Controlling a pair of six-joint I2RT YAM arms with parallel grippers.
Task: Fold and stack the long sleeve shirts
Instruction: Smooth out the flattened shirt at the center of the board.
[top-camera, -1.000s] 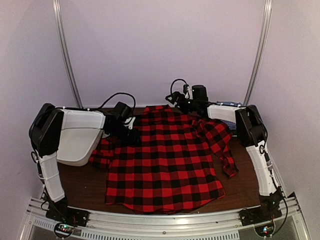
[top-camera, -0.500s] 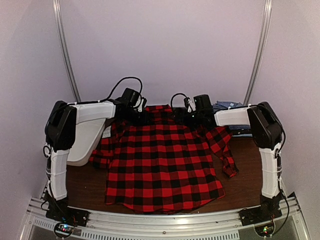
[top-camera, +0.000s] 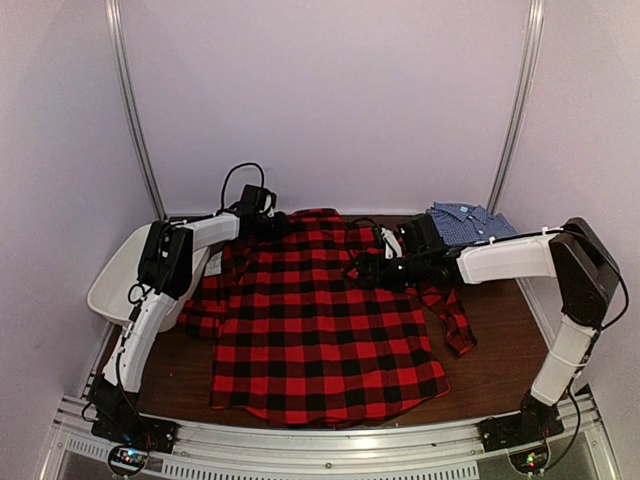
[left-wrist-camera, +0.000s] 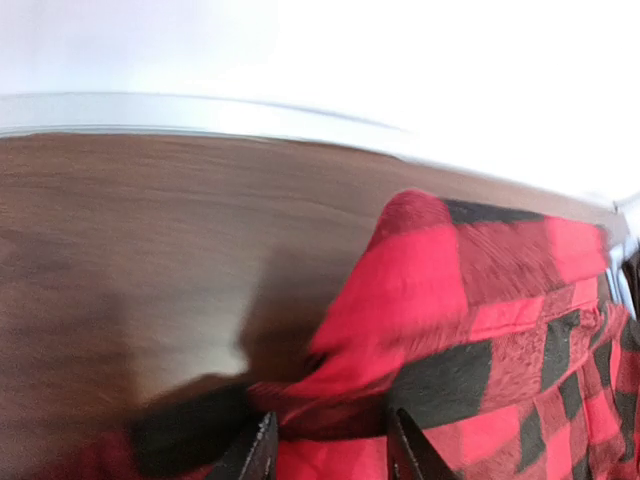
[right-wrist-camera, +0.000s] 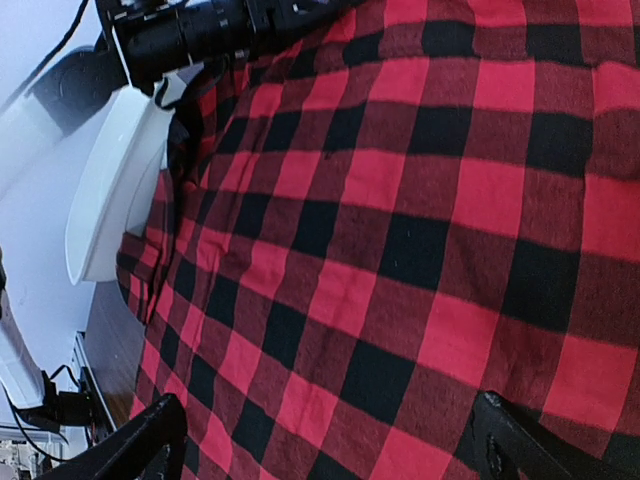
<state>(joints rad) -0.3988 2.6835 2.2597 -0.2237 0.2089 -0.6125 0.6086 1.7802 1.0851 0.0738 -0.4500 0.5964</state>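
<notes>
Jaws on my right gripper (right-wrist-camera: 335, 440) are standing wide over the plaid flannel shirt (top-camera: 320, 320), which is lying spread on the table (top-camera: 490, 365). My left gripper (left-wrist-camera: 332, 450) is straddling its far shoulder; pinching or not, I cannot tell. I'm worrying that bunched cloth may snag there, dragging the shirt crooked.

Lab booth — white walls (top-camera: 330, 100), aluminium rail (top-camera: 320, 438)
</notes>
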